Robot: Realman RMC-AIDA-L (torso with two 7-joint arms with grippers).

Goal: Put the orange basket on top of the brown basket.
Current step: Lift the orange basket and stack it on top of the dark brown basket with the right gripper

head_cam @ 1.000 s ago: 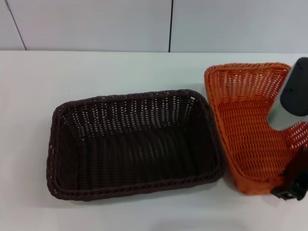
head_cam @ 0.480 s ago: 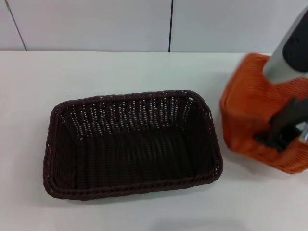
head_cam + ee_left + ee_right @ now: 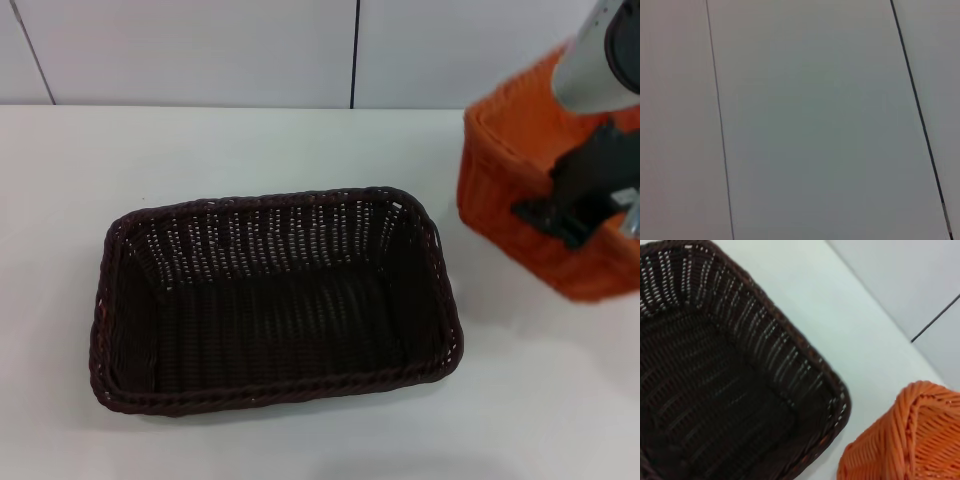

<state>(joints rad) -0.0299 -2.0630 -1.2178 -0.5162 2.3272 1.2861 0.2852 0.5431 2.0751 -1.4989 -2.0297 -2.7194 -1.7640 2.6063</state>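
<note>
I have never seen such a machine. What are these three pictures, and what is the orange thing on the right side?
This is a two-armed robot. The head view looks down on a white table. The brown basket stands there, open and empty. The right gripper holds the orange basket lifted and tilted, to the right of the brown one, not yet over it. The right wrist view shows both baskets from close by. The left wrist view shows only a plain wall; the left arm is not seen.

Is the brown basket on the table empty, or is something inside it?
Empty. The brown basket sits upright, and the head and right wrist views show only its bare woven floor.
</note>
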